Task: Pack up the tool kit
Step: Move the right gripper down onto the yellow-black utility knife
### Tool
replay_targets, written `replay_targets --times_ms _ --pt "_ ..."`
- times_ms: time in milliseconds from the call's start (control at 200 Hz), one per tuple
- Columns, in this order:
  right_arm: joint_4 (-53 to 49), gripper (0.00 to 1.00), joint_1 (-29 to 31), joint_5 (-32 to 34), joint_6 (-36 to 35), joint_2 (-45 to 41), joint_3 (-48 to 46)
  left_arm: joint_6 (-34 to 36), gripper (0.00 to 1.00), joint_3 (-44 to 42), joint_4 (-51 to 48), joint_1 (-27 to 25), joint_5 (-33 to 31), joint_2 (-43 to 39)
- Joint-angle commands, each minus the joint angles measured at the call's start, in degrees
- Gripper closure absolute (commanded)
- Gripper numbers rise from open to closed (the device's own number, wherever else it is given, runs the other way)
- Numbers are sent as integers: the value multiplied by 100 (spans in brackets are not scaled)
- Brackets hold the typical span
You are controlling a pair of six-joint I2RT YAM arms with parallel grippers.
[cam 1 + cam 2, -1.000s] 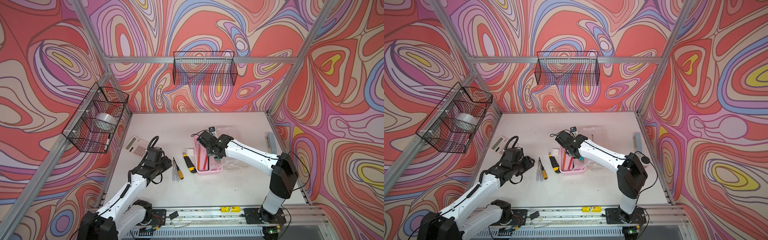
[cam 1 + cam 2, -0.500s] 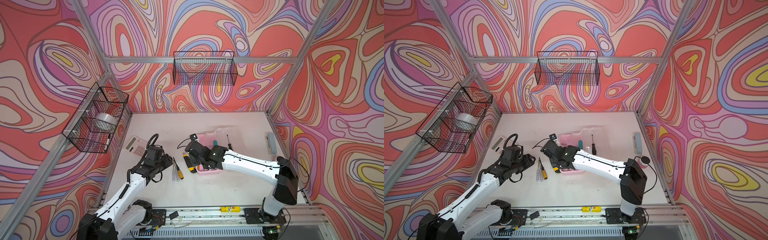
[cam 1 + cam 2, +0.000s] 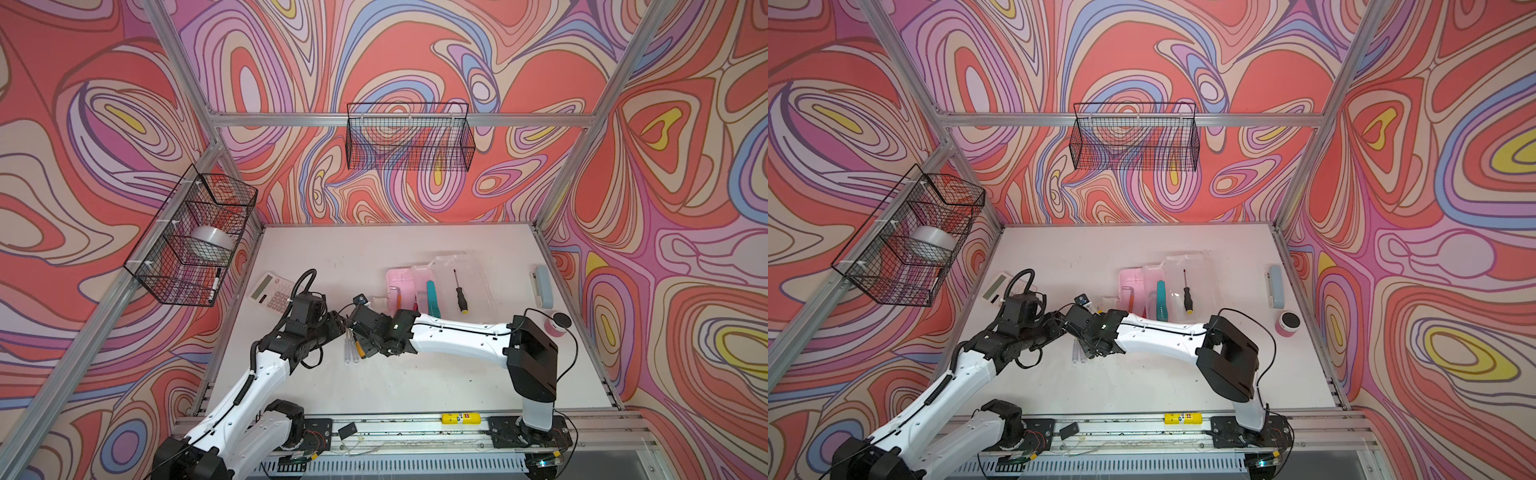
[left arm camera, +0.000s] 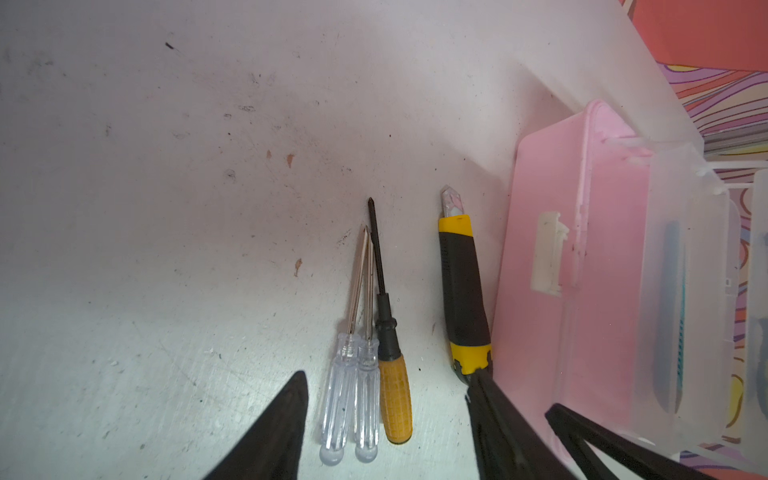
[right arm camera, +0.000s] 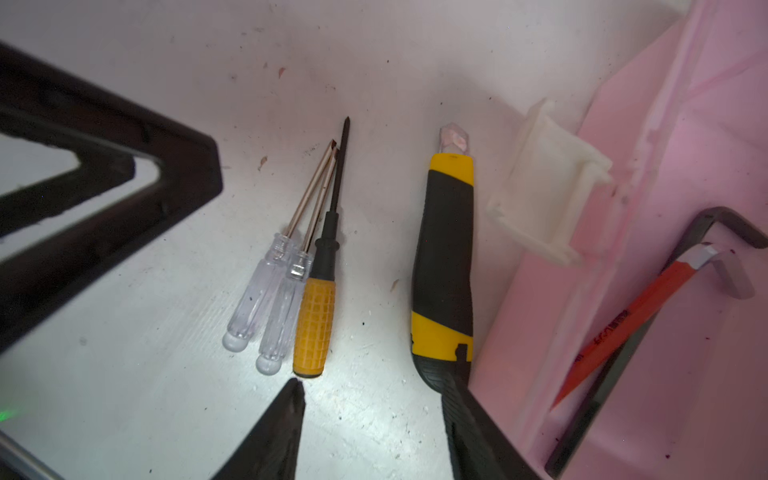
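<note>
Both arms hang over the loose tools, I judge because these are not yet packed. My left gripper [image 4: 386,374] has its jaws apart, either side of the 3 screwdrivers [image 4: 368,365]. My right gripper [image 5: 374,386] is apart too, between them and the yellow-black knife [image 5: 442,249]. The knife lies just beside the pink tool kit [image 3: 399,282], which stands open on the desk [image 3: 374,257]. In both top views my wrists cover the knife. The right wrist view and both top views show the orange tool [image 5: 631,320] inside.

A robot lab cell: aluminium frame [image 3: 399,119], swirl-printed walls [image 3: 104,124], wire baskets [image 3: 409,137], two arms [image 3: 457,336] on a rail [image 3: 399,424].
</note>
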Motion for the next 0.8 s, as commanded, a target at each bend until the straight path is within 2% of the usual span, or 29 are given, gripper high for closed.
replay_targets --times_ms 0,541,796 --pt "-113 44 -59 107 150 212 192 32 38 -100 -145 39 -49 20" --pt "30 44 -696 86 209 547 -27 -64 39 -166 80 41 -2 168" --pt "-106 44 -699 -65 81 978 458 -108 39 -170 241 40 139 331"
